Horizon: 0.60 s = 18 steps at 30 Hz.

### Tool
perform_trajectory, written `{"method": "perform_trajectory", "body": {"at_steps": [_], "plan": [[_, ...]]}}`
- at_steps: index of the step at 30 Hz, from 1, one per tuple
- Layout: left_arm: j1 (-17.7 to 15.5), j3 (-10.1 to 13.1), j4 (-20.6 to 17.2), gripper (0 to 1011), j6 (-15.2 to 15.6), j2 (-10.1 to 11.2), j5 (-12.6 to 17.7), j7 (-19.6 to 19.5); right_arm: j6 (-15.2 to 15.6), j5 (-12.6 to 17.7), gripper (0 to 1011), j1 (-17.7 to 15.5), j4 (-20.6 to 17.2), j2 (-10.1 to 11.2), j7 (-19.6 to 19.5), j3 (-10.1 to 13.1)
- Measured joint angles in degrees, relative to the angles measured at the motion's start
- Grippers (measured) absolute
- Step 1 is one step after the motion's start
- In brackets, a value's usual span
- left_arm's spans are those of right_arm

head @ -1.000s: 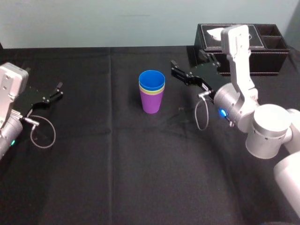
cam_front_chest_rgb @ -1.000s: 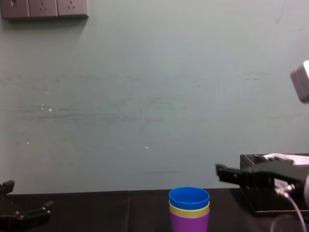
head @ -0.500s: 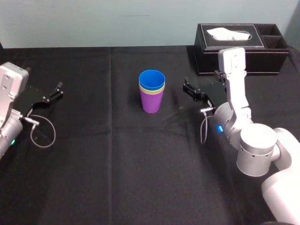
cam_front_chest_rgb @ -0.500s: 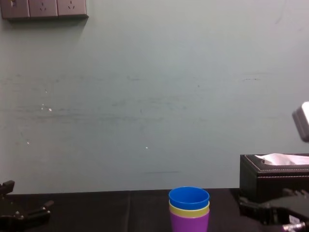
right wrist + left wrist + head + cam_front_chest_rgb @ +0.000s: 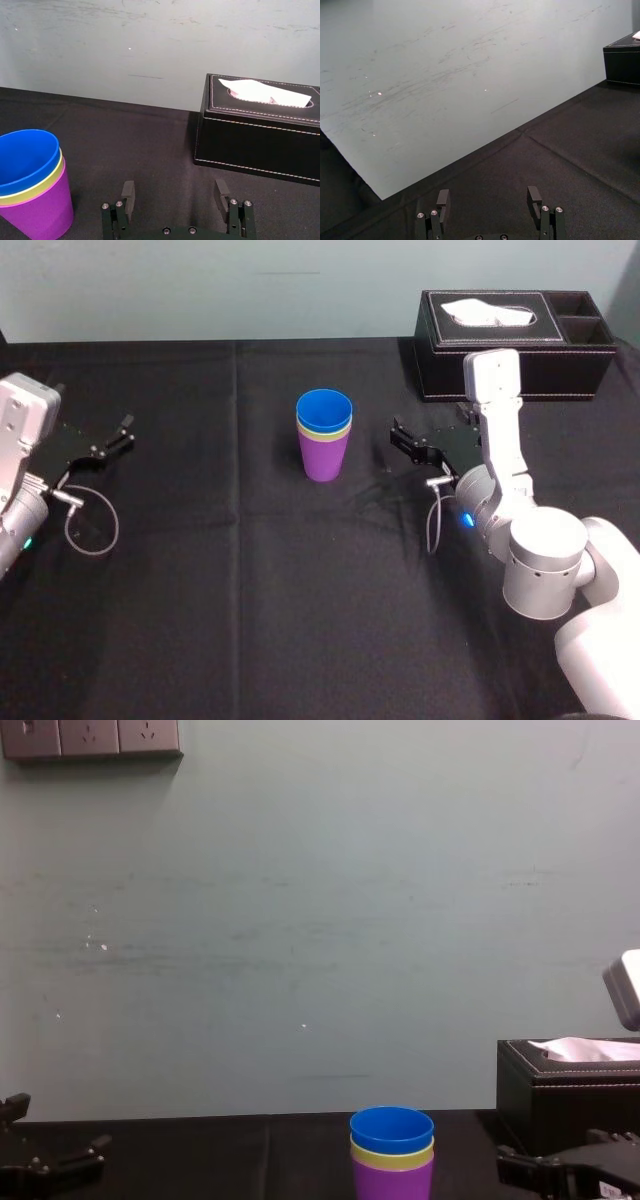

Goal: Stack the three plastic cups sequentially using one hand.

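Note:
The three plastic cups stand nested upright at the table's middle: purple outermost, yellow-green in it, blue innermost. My right gripper sits low to the right of the stack, a short gap away, open and empty; its two fingers stand apart in the right wrist view. Far to the left, my left gripper rests near the table, open, with nothing between its fingers.
A black tissue box with a white tissue stands at the back right, behind my right arm. The table is covered in black cloth. A pale wall runs behind, with sockets high at the left.
My right gripper has drawn back to the right and down from beside the cup stack, staying open. The cups and the left arm have not moved.

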Motion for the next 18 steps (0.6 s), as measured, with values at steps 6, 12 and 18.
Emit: {"method": "perform_trajectory", "body": {"at_steps": [6,12,18], "plan": [[0.0,0.0,0.0,1010,0.0,0.0,0.0,0.0,0.0,0.0,1004,0.0,-0.1,0.1,0.0,-0.1],[0.0,0.0,0.0,1010,0.0,0.0,0.0,0.0,0.0,0.0,1004,0.1,-0.1,0.1,0.1,-0.1],[0.0,0.0,0.0,1010,0.0,0.0,0.0,0.0,-0.1,0.0,1004,0.1,-0.2,0.1,0.1,-0.2]]}}
